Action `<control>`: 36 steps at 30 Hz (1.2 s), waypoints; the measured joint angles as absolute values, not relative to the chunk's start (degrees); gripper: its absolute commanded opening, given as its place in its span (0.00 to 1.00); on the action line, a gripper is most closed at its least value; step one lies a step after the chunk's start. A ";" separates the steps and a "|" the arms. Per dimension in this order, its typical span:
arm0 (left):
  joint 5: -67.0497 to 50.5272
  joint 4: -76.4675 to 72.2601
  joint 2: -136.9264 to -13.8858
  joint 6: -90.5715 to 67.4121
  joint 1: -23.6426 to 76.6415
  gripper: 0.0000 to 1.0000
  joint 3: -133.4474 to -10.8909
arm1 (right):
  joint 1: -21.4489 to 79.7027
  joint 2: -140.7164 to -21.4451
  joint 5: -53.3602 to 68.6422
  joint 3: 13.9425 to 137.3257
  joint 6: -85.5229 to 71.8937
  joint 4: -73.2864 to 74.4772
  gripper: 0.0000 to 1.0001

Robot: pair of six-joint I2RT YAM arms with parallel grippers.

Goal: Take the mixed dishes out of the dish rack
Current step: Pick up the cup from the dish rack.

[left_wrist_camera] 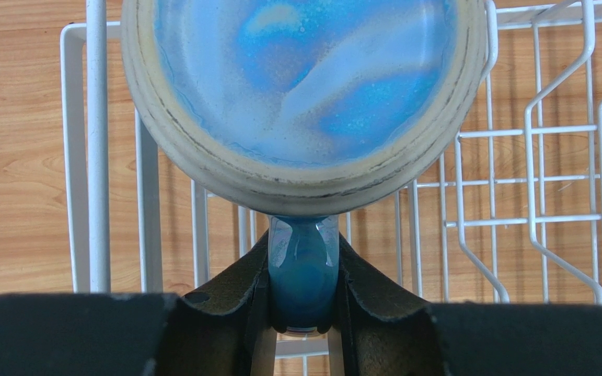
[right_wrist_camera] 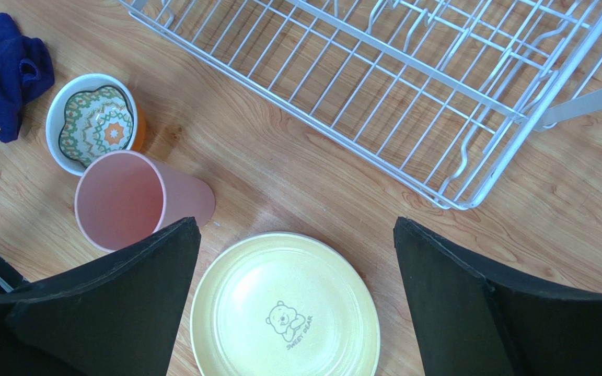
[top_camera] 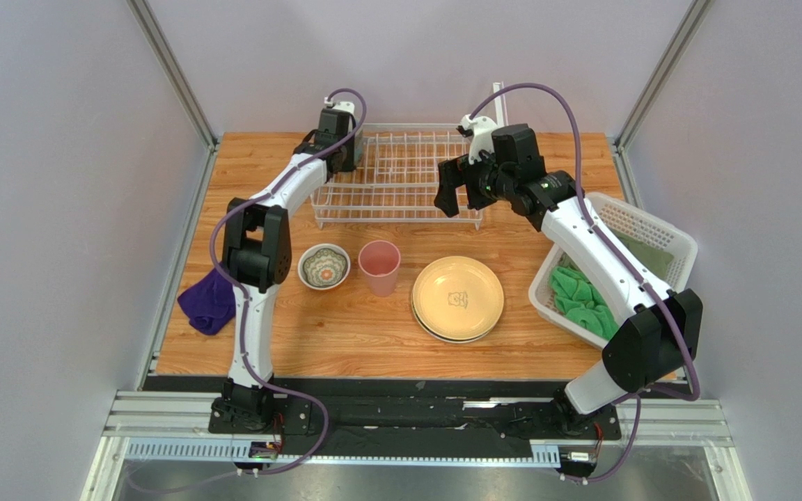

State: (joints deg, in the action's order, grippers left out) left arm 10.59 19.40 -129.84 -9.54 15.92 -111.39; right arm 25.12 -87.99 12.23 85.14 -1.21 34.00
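In the left wrist view the blue mug point(left_wrist_camera: 304, 86) stands upside down in the white wire dish rack point(left_wrist_camera: 516, 227), its base toward the camera. My left gripper point(left_wrist_camera: 304, 252) is shut on its handle point(left_wrist_camera: 304, 270), a finger pressed to each side. Seen from above, that gripper point(top_camera: 337, 130) is at the rack's point(top_camera: 400, 177) far left corner and hides the mug. My right gripper point(top_camera: 465, 193) hangs open over the rack's front right edge, holding nothing. On the table stand the cream-yellow plate point(top_camera: 458, 297), the pink tumbler point(top_camera: 379, 266) and the small patterned bowl point(top_camera: 324, 266).
A purple cloth point(top_camera: 206, 303) lies at the table's left edge. A white lattice basket point(top_camera: 635, 224) with green cloths point(top_camera: 583, 303) sits at the right. An orange rim point(right_wrist_camera: 138, 137) shows under the small patterned bowl point(right_wrist_camera: 92, 121).
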 measured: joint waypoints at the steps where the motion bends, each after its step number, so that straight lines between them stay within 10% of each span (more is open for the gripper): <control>1: 10.61 19.38 -129.84 -9.54 15.92 0.18 -111.39 | 25.08 -87.99 12.34 85.14 -1.21 33.98 0.99; 9: 10.61 19.40 -129.84 -9.52 15.92 0.00 -111.39 | 25.04 -87.99 12.82 85.12 -1.21 33.98 0.98; 36: 6.22 25.50 -120.81 -8.88 15.73 0.00 -105.75 | 24.27 -87.99 15.14 83.92 -1.26 33.80 0.98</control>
